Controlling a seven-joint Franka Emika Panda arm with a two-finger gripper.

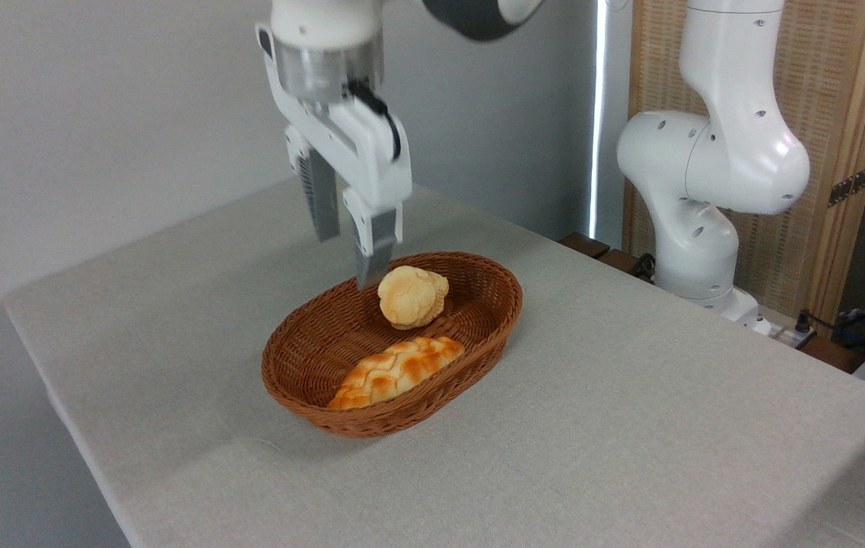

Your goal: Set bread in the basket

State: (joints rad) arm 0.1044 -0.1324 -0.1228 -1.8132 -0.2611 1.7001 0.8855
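Note:
The round golden bun lies inside the brown wicker basket, near its far end, with its pale side facing me. Up and to the left of the bun, my gripper hangs above the basket's far-left rim. It is open and holds nothing; its two grey fingers stand clearly apart and touch neither bun nor basket.
A longer braided loaf lies in the basket in front of the bun. The basket sits mid-table on a grey cloth. The arm's white base stands at the table's right rear, before a wooden screen.

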